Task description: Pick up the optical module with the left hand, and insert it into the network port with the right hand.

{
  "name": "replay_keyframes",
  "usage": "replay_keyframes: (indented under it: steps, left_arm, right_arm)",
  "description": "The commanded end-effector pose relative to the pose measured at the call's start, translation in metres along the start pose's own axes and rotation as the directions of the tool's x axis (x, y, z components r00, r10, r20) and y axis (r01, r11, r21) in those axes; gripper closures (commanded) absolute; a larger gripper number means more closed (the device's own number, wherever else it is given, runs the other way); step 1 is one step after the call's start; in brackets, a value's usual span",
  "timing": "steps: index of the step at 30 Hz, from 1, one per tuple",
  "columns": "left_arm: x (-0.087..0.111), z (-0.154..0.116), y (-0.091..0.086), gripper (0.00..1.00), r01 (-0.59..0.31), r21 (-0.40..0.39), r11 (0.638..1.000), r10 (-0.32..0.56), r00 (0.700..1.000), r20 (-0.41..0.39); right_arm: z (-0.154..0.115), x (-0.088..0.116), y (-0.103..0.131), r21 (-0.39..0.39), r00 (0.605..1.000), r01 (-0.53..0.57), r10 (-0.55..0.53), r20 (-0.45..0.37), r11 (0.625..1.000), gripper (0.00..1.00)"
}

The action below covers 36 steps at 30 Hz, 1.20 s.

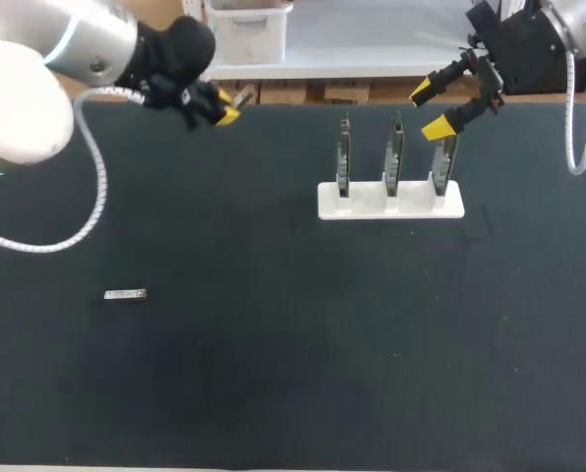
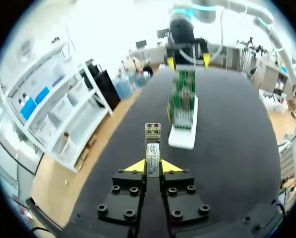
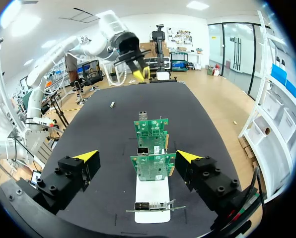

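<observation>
My left gripper [image 1: 220,106] hangs above the table's far left, shut on a silver optical module [image 2: 152,145] that sticks out ahead of its fingertips [image 2: 133,165]. The module [image 1: 240,96] points toward the boards. A second module [image 1: 126,294] lies flat on the black mat at the left. Three green network boards [image 1: 394,152] stand upright in a white base [image 1: 391,202] at the back right. My right gripper [image 1: 439,108] hovers open over the rightmost board. In the right wrist view the right gripper [image 3: 138,157] stands wide open, with the boards [image 3: 152,148] ahead of it and between its fingers, untouched.
The black mat [image 1: 293,354] covers the whole table. The left gripper [image 3: 138,73] shows in the right wrist view beyond the boards, and the spare module [image 3: 112,104] lies on the mat near it. The right gripper [image 2: 188,60] shows behind the boards [image 2: 184,96] in the left wrist view.
</observation>
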<state>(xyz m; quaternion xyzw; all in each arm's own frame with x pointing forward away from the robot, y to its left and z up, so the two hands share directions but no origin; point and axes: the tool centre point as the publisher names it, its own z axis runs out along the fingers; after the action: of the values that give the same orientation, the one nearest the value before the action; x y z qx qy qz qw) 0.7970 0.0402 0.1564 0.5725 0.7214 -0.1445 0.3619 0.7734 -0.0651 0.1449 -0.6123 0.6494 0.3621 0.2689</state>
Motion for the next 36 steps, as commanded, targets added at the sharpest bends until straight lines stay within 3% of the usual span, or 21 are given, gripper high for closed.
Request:
replay_keyframes:
  steps: [1,7,17,26,36]
  left_arm:
    - [-0.023,0.015,0.010,1.00,-0.004,0.018,1.000,0.002,0.989,0.146]
    - [-0.062,0.025,0.012,1.00,0.017,0.043,0.999,-0.028,0.958,0.285]
    - [-0.121,0.041,-0.006,1.00,-0.041,0.108,0.993,-0.013,0.890,0.455]
    - [-0.155,0.062,-0.032,1.00,-0.119,0.189,0.975,-0.009,0.825,0.564]
    - [-0.178,0.077,-0.049,1.00,-0.155,0.247,0.956,-0.032,0.786,0.618]
  right_arm:
    - [0.000,0.000,0.000,0.002,1.000,0.000,0.000,0.000,1.000,0.00]
    - [0.000,0.000,0.000,0.002,1.000,0.000,0.000,0.000,1.000,0.00]
    - [0.000,0.000,0.000,0.002,1.000,0.000,0.000,0.000,1.000,0.00]
    - [0.000,0.000,0.000,0.002,1.000,0.000,0.000,0.000,1.000,0.00]
    - [0.000,0.000,0.000,0.002,1.000,0.000,0.000,0.000,1.000,0.00]
